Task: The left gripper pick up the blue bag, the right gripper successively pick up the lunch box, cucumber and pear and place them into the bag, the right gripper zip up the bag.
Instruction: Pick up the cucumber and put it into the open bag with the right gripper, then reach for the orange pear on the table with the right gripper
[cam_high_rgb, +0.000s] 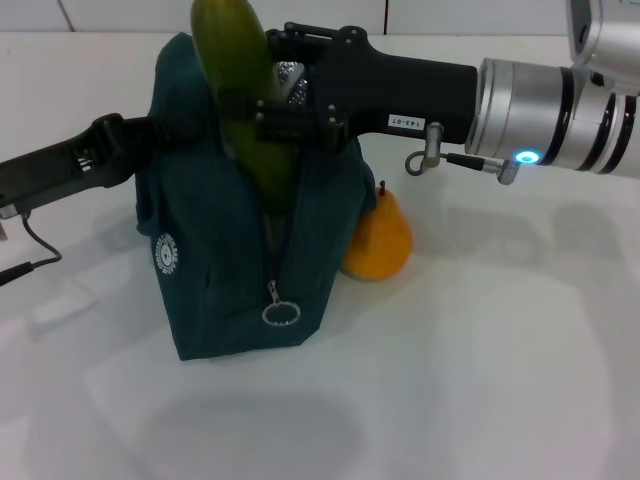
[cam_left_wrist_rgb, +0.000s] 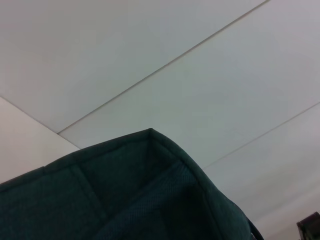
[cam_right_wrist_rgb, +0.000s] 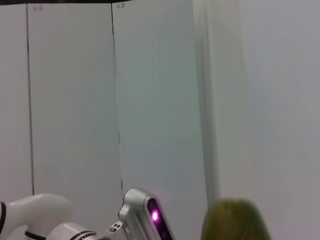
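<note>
The blue bag (cam_high_rgb: 225, 270) stands upright on the white table, its front zip open at the top and the ring pull (cam_high_rgb: 281, 313) hanging low. My left gripper (cam_high_rgb: 140, 140) holds the bag's left upper side, and bag fabric (cam_left_wrist_rgb: 125, 195) fills the lower part of the left wrist view. Above the bag's mouth, my right gripper (cam_high_rgb: 265, 112) is shut on the cucumber (cam_high_rgb: 235, 55), which stands nearly upright with its lower end inside the opening. The cucumber's tip (cam_right_wrist_rgb: 235, 222) also shows in the right wrist view. On the table, the pear (cam_high_rgb: 380, 240) touches the bag's right side. The lunch box is out of view.
The white table (cam_high_rgb: 480, 380) stretches wide in front of and to the right of the bag. A black cable (cam_high_rgb: 30, 255) trails from the left arm at the table's left edge. White wall panels stand behind.
</note>
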